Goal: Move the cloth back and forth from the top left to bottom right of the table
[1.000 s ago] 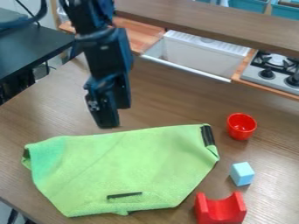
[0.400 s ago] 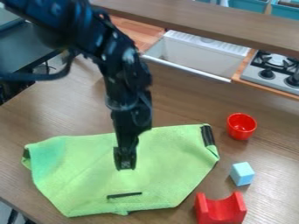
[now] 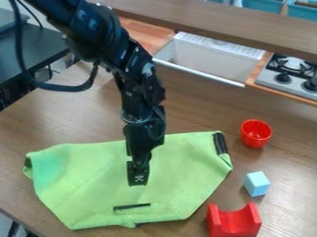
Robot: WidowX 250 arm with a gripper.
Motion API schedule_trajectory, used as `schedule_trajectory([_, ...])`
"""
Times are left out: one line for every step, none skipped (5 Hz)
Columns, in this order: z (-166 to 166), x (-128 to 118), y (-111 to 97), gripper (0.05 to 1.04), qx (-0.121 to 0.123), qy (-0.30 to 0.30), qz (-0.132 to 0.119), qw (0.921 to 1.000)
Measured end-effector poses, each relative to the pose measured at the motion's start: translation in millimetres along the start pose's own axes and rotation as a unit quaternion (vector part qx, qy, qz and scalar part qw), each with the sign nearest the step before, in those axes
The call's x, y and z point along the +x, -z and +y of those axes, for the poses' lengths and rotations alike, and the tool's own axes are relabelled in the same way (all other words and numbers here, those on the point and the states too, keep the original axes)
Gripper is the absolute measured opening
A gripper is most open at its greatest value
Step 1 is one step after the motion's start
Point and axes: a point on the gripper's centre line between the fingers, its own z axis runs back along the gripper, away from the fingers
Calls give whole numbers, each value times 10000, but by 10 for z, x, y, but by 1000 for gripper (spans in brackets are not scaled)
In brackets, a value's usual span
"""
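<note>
The black gripper [image 3: 138, 178] hangs over the middle of the green cloth [image 3: 93, 185], a little above the dark strip near the cloth's lower edge. Whether it touches the fabric I cannot tell. The cloth lies spread across the front left of the brown table [image 3: 204, 113], with a dark patch at its upper right corner and a folded edge at its left corner.
Right of the cloth stand a red bowl [image 3: 256, 133], a light blue block [image 3: 256, 183] and a red curved block [image 3: 234, 221]. Behind the table are a white sink [image 3: 210, 55] and a stove [image 3: 288, 76].
From above the cloth's top edge, the gripper has come down and toward the front, over the cloth's middle, lately shifting slightly right. The cloth lies as before.
</note>
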Motion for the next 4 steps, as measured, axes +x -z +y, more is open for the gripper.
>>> schedule_trajectory([46, 22, 163, 999, -141, 26, 96, 9999])
schedule_trajectory([106, 28, 185, 999, -106, -1, 115, 9999])
schedule_trajectory([280, 54, 214, 999, 27, -101, 131, 9999])
schedule_trajectory([523, 79, 242, 1000, 65, -380, 170, 9991])
